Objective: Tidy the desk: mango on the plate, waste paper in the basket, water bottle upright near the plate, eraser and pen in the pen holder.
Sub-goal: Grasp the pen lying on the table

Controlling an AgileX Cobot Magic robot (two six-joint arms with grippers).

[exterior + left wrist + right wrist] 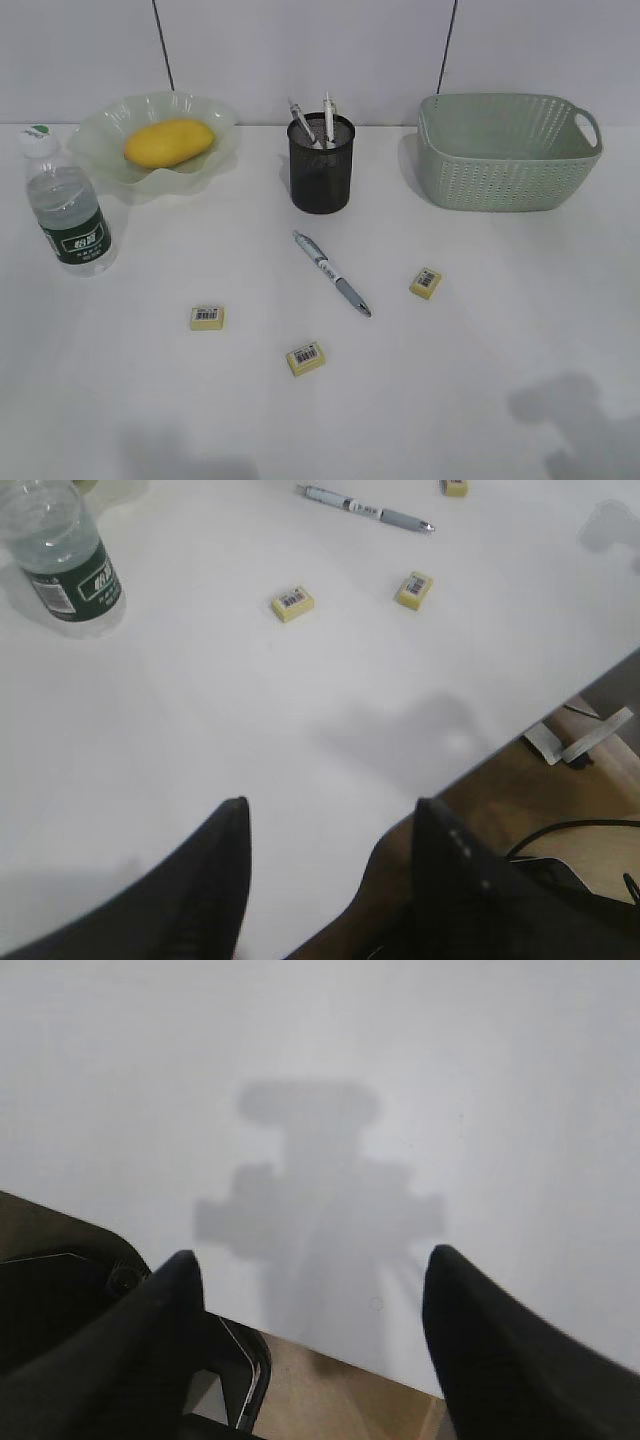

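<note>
Nearest to us, the left fingers point(325, 880) stand apart and released over the near edge of the white counter point(200, 740), with nothing between them. The right fingers point(310, 1330) are likewise spread and released, holding nothing; beyond them we see only bare counter and their own shadow.

Ahead of the left fingers lie two yellow erasers with barcode labels, one point(292, 603) slightly left of the other point(414, 588). Beyond these lies the pen point(365, 507), flat on the counter, and a third eraser point(455, 486) at the frame edge just past it. Far to the left of the left fingers stands the water bottle point(62, 560), upright, with its dark green label facing us.

In the exterior view we order the containers from near to far. The three erasers point(207, 317) point(306, 357) point(425, 283) and the loose pen point(332, 273) rest outside any container. Behind the pen stands the pen holder point(321, 165), a black mesh cup with two pens point(328, 120) upright in it. On the far left, the plate point(100, 140) carries the mango point(168, 142), lying on its side near the centre. The water bottle point(66, 205) stands just in front of the plate. On the far right sits the basket point(505, 155); its contents cannot be told from this angle. The waste paper is not seen in any view.
</note>
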